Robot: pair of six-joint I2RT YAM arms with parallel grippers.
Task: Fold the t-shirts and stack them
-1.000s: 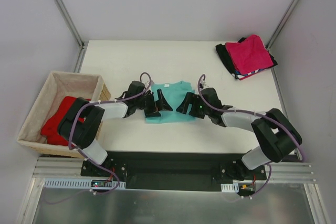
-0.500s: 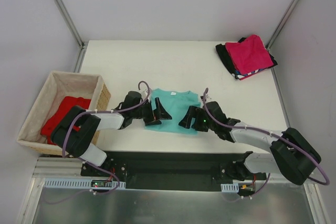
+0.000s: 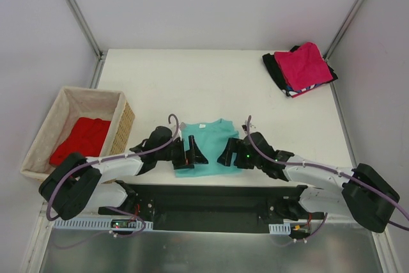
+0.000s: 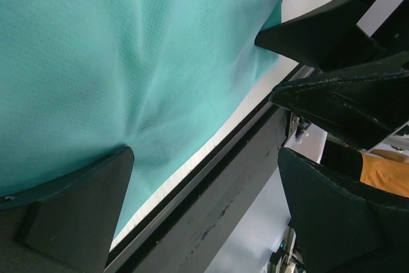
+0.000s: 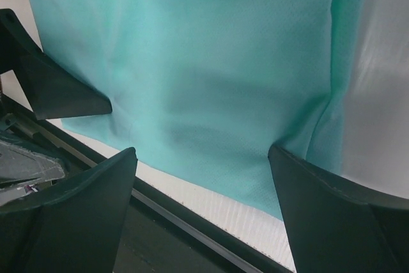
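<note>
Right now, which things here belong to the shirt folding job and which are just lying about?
Part of the job: teal shirt, flat at the near edge; pink shirt topping the far-right stack; black shirt under it; red shirt in the wicker basket.
Just lying about: the wicker basket itself, at the left.

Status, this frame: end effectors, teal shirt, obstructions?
Open: left end effector, right end effector, both resting on teal shirt. Shirt lies at near edge of table, ungripped. No obstruction seen.
</note>
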